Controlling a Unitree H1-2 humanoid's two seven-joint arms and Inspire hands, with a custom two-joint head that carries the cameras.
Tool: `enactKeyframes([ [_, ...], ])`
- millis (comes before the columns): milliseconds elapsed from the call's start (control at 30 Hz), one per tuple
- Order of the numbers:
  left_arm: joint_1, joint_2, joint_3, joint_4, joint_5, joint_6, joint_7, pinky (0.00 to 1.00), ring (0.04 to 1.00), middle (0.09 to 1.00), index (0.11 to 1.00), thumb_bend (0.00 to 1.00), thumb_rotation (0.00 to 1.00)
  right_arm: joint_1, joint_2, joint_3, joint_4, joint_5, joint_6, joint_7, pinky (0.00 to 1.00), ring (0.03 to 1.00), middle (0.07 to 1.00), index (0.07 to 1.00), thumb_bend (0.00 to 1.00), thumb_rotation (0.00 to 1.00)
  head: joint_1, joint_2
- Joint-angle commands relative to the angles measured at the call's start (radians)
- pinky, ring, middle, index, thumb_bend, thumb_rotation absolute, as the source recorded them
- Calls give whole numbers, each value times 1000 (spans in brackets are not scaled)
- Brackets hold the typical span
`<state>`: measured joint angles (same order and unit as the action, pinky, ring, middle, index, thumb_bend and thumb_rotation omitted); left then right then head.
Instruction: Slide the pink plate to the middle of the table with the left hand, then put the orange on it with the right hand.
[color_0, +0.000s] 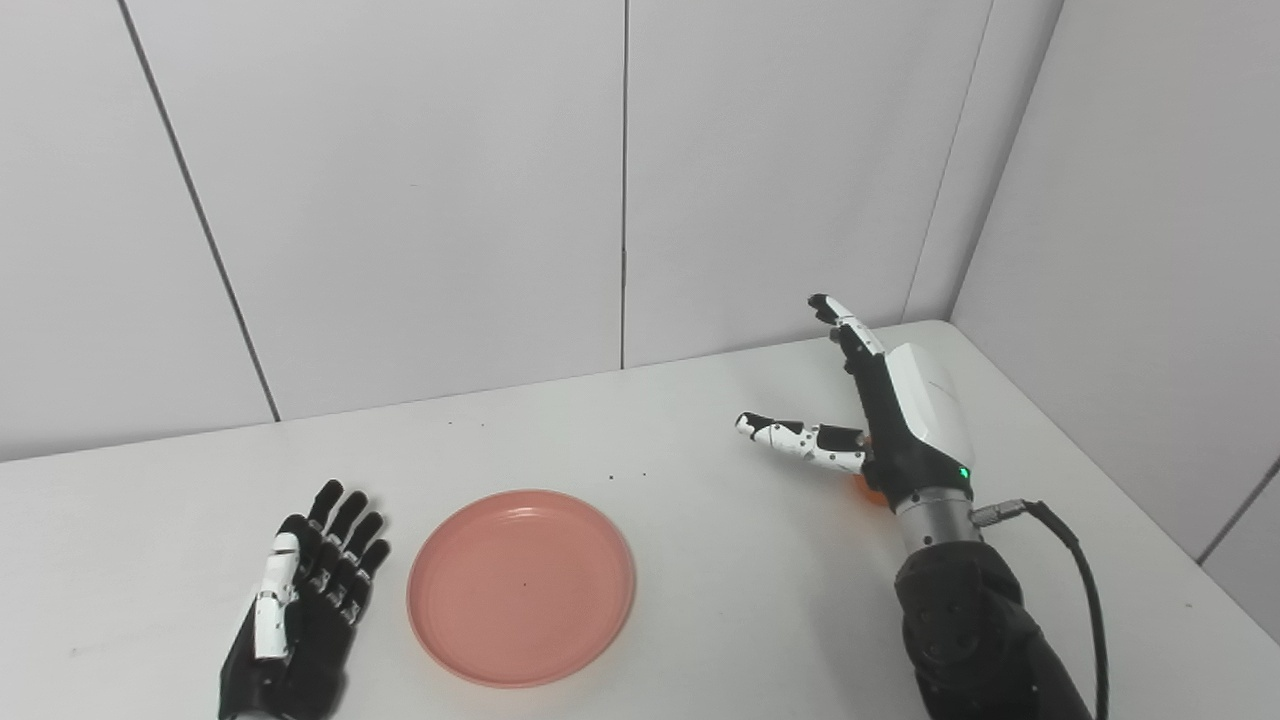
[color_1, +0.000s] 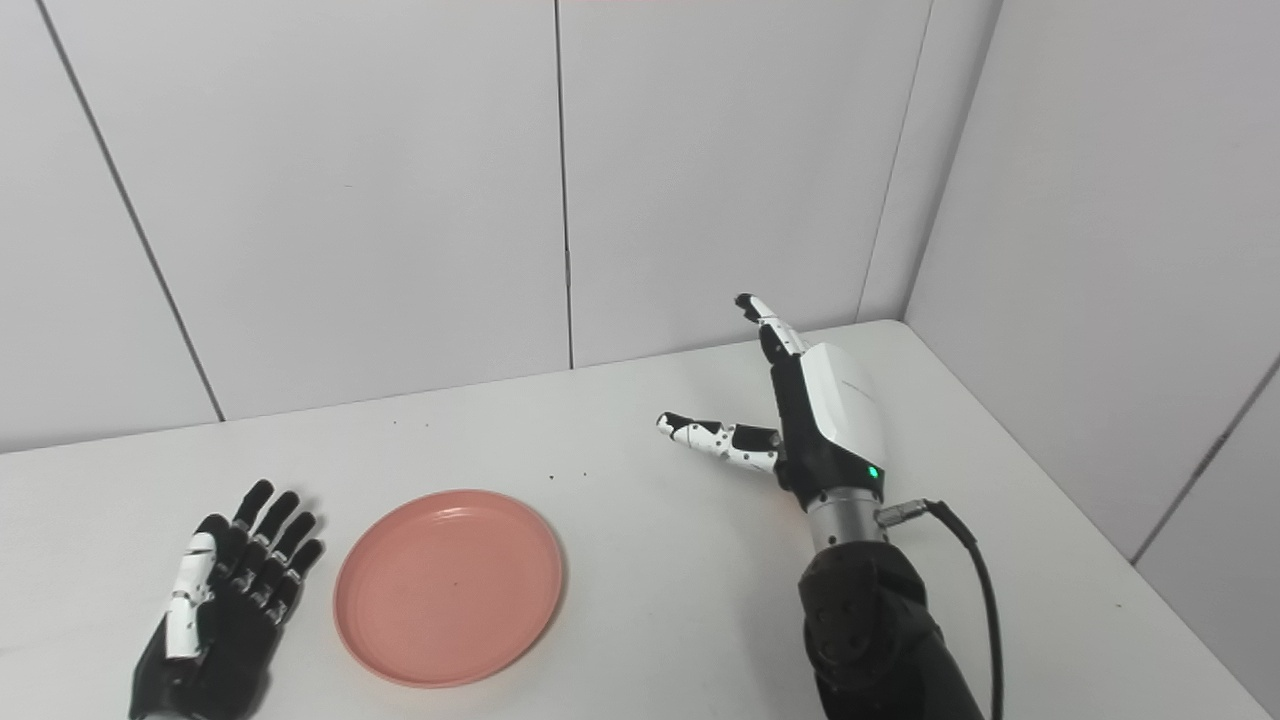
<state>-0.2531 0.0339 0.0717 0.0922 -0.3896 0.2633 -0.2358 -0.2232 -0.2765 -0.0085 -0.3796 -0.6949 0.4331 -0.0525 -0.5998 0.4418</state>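
The pink plate (color_0: 521, 586) lies flat on the white table (color_0: 700, 560), near the front and a little left of centre, with nothing on it. My left hand (color_0: 300, 610) rests flat on the table just left of the plate, fingers spread, open, a small gap from the rim. My right hand (color_0: 880, 420) is raised at the right, open, fingers pointing up and away, thumb stretched left. Only a sliver of the orange (color_0: 868, 490) shows under the right wrist; the hand hides the rest, and in the right eye view it is fully hidden.
Grey wall panels stand behind the table, and another wall runs along the right. The table's right edge slants down past my right arm (color_0: 985, 640). A black cable (color_0: 1085, 590) loops from the right wrist. A few dark specks dot the table beyond the plate.
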Motion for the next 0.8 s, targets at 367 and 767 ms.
enactKeyframes([
  [367,17,8,4,8,8,72,31,1000,983,987,992,290,1000,8,-48,-100,-53,-165,27,4,609,792,910,927,958,412,-7,6],
  [767,15,17,7,8,-10,73,20,1000,994,999,1000,289,1000,42,-25,-190,-32,-192,34,93,704,855,927,941,970,405,-7,17],
])
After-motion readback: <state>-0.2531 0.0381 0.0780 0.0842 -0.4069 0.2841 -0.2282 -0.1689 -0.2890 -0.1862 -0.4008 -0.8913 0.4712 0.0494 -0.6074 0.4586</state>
